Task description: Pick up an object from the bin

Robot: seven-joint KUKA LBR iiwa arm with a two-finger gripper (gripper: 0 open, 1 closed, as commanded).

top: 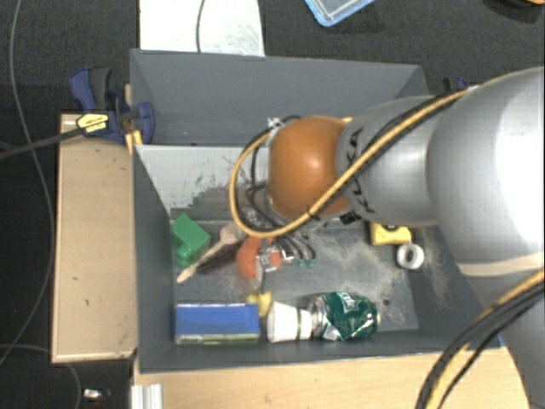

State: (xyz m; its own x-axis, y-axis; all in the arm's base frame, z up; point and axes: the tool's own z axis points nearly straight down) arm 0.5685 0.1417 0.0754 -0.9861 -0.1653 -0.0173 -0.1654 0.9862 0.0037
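Note:
My gripper [274,258] is low in the middle of the bin, mostly hidden under the arm's orange cover. Right beside it on the left lies a small orange-red rounded thing [247,262], touching or nearly touching the metal tip. A brush with a wooden handle [207,256] lies slanted just left of that. A green block [189,238] sits beyond the brush by the left wall.
Along the front wall lie a blue box [217,320] and a white cup and a crumpled green can [322,318], with a small yellow bit [259,301] between them. A yellow piece [390,233] and a white ring [410,256] lie at the right, under the arm.

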